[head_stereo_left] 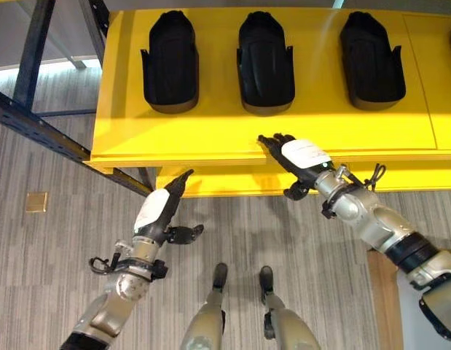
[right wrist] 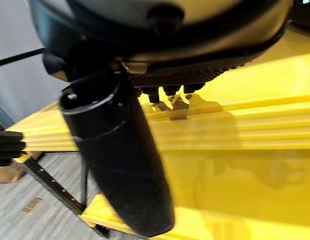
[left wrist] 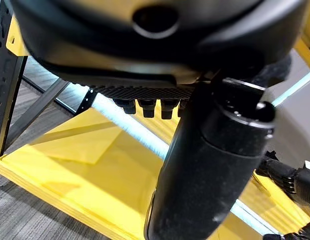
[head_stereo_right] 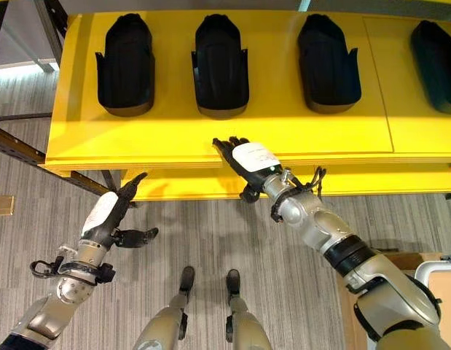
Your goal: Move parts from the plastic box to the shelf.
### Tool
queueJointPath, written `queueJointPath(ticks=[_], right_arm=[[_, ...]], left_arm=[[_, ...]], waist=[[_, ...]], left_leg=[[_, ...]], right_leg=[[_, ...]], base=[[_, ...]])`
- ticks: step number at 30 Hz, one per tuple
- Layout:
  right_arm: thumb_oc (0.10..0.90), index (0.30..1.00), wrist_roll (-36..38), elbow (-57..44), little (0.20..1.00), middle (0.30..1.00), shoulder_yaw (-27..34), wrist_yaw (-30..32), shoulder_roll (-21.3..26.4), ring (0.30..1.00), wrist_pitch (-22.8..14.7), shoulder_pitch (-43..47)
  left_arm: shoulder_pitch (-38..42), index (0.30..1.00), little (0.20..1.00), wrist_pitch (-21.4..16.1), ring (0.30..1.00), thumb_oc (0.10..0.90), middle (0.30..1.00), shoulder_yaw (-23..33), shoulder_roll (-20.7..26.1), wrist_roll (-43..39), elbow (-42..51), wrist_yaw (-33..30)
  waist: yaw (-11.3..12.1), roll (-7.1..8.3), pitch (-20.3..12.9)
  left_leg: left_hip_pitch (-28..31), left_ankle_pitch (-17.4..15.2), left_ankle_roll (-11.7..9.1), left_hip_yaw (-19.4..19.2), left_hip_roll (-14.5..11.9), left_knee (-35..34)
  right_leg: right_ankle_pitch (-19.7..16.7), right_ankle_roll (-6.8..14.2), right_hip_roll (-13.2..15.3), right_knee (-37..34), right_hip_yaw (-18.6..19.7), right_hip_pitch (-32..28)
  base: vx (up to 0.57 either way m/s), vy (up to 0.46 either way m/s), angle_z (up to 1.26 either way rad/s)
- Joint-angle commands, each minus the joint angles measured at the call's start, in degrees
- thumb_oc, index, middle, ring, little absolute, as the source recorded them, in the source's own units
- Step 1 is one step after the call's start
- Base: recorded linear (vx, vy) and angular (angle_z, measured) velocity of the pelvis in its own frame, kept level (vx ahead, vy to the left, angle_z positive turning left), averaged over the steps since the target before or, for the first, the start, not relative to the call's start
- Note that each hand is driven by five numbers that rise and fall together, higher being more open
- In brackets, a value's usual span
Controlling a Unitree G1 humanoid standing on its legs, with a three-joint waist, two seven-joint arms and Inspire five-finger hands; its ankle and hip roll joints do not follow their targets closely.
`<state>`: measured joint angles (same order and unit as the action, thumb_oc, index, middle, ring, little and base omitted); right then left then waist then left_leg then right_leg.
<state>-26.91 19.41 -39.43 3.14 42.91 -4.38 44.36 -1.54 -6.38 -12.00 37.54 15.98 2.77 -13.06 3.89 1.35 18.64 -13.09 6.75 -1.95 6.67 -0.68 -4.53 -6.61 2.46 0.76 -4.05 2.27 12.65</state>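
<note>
Head stereo pair downward over yellow shelf (head_stereo_left: 210, 138); wrist cameras close beneath.

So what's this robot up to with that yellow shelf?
It is stocking black parts onto a yellow shelf. Several black moulded parts already sit in a row on the top board. Right now neither hand holds anything: the right hand reaches out with straight fingers over the shelf's front edge, and the left hand hangs open in front of the shelf, lower down, above the grey floor.
</note>
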Motion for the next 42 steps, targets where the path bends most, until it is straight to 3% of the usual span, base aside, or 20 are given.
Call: queueJointPath(ticks=[1, 19, 42], right_arm=[[0.900, 1.000, -0.37, 0.42, 1.000, 1.000, -1.11, 4.63, -1.72, 1.000, -0.68, 9.44], [0.900, 1.000, 2.13, 13.20, 1.000, 1.000, -2.71, 6.03, -4.24, 1.000, 1.76, 15.40], [0.900, 1.000, 1.99, 9.27, 1.000, 1.000, -0.41, 6.76, -2.94, 1.000, 2.15, 14.48]], left_arm=[[1.32, 1.000, 1.000, -4.05, 1.000, 0.900, 1.000, 1.94, 3.01, -1.25, 6.32, -3.03], [1.48, 1.000, 1.000, -3.70, 1.000, 0.900, 1.000, 3.20, 3.08, -1.80, 7.74, -4.70], [2.10, 1.000, 1.000, -3.33, 1.000, 0.900, 1.000, 3.98, 2.19, -1.53, 8.19, -5.82]], waist=[[0.22, 2.74, -2.57], [1.96, 2.19, -0.41], [1.96, 1.95, 0.34]], left_leg=[[0.88, -3.69, 4.19, -4.77, 2.28, 2.50], [-1.37, -3.42, 4.10, -4.00, 2.57, 3.04], [-2.62, -3.54, 4.01, -3.89, 2.49, 3.47]], right_leg=[[2.15, 1.47, 2.56, 6.95, 0.18, 3.87], [1.96, 1.45, 3.02, 7.11, -0.33, 5.38], [2.08, 1.36, 3.13, 7.35, -0.28, 6.44]], base=[[0.00, 0.000, 0.00], [0.00, 0.002, 0.02], [0.00, 0.000, 0.00]])
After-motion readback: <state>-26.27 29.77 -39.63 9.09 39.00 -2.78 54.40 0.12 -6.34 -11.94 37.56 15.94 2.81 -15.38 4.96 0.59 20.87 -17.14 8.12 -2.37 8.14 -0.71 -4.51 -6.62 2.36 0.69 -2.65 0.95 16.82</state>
